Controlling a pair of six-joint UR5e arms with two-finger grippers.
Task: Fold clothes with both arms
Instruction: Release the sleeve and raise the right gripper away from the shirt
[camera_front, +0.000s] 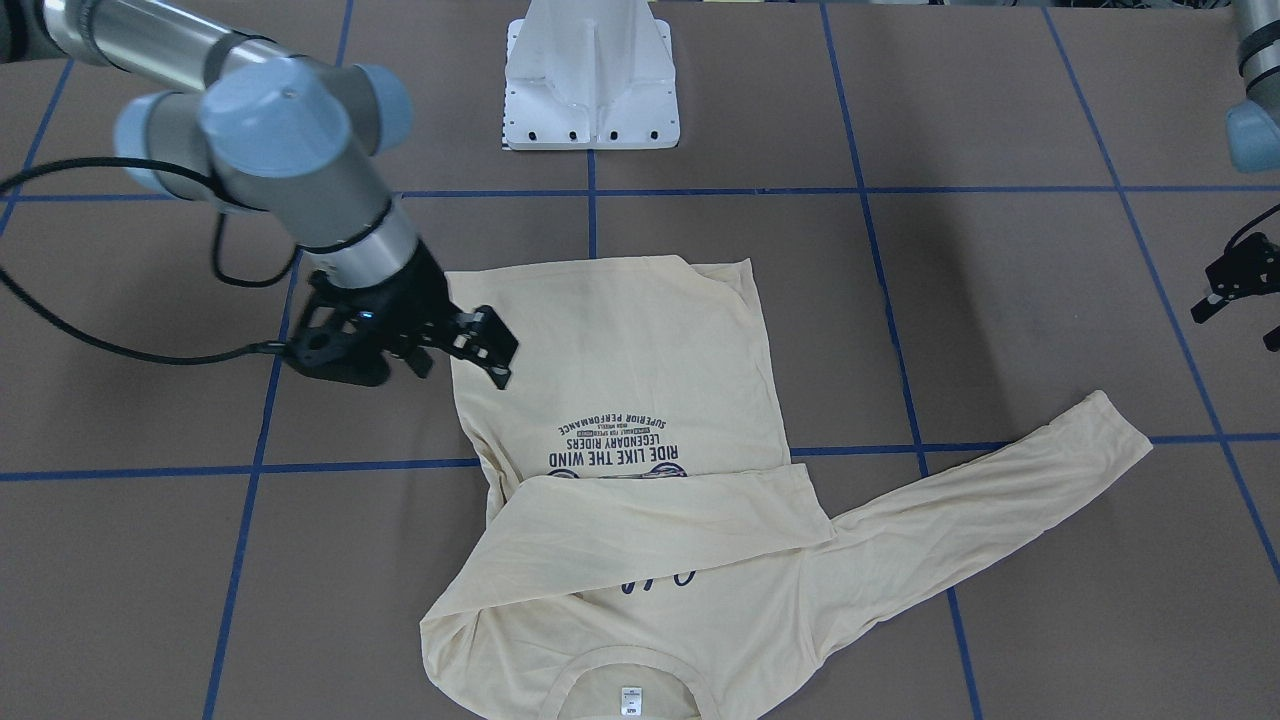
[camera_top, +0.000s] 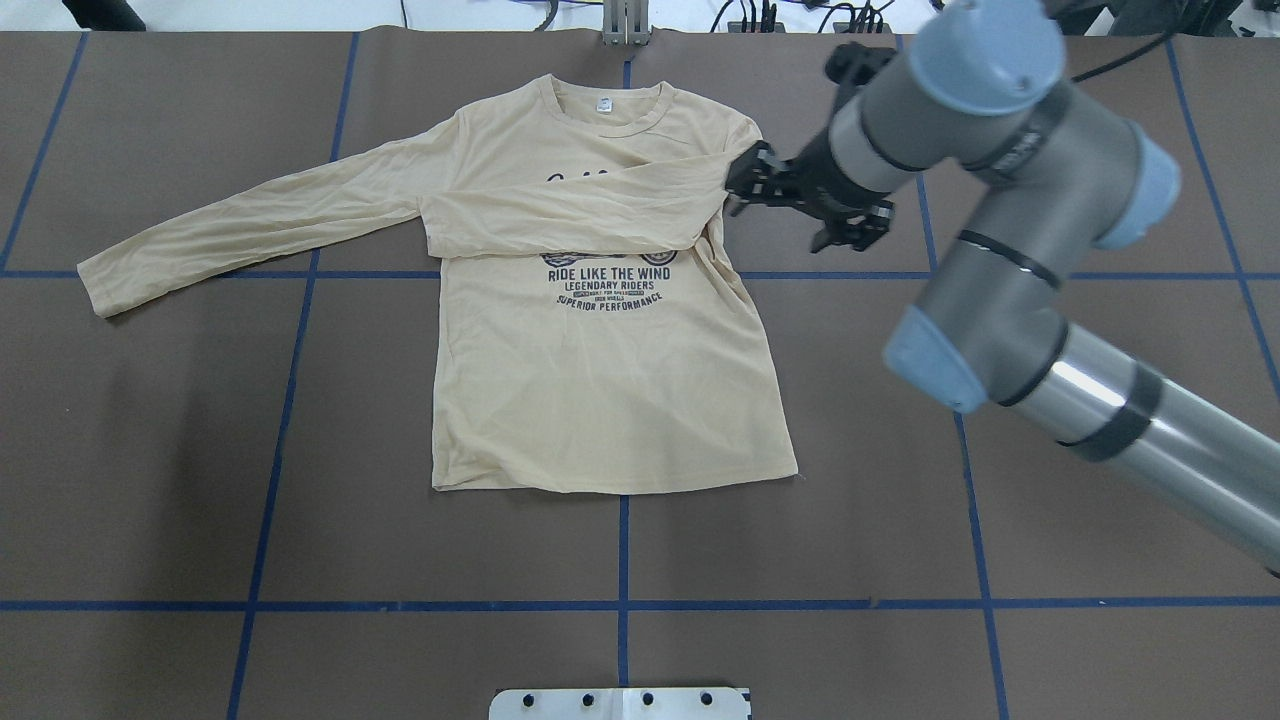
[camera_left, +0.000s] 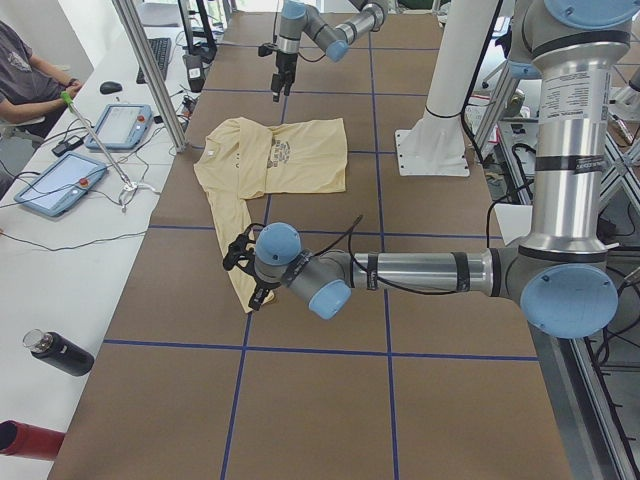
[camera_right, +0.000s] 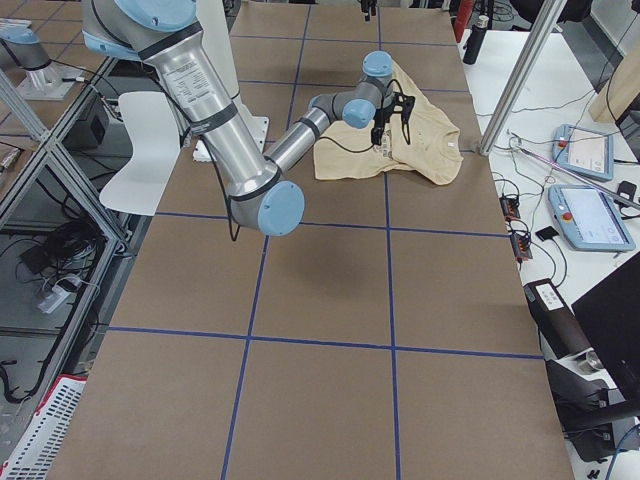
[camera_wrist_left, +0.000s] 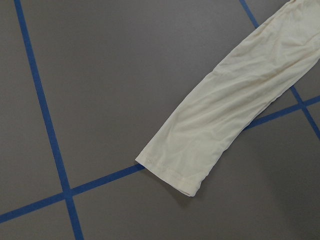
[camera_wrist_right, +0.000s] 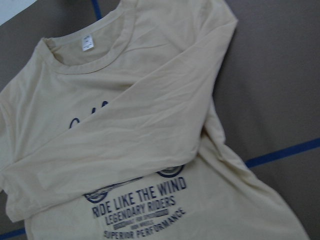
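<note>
The cream-yellow long-sleeved T-shirt (camera_top: 600, 400) lies flat on the table, print side up, its neck label (camera_top: 604, 103) at the far edge. One sleeve (camera_top: 570, 215) is folded across the chest. The other sleeve (camera_top: 250, 225) stretches out flat, and its cuff (camera_wrist_left: 185, 160) shows in the left wrist view. My right gripper (camera_top: 745, 180) hovers open and empty over the shirt's shoulder edge; it also shows in the front-facing view (camera_front: 495, 355). My left gripper (camera_front: 1238, 320) is at that view's right edge, open and empty, apart from the outstretched sleeve (camera_front: 1000, 500).
The white pedestal base (camera_front: 592, 90) stands at the robot's side of the table. Blue tape lines (camera_top: 622, 604) grid the brown table. A white side bench with tablets (camera_left: 55, 182) and a dark bottle (camera_left: 60, 352) runs beyond the far edge, with a person seated there.
</note>
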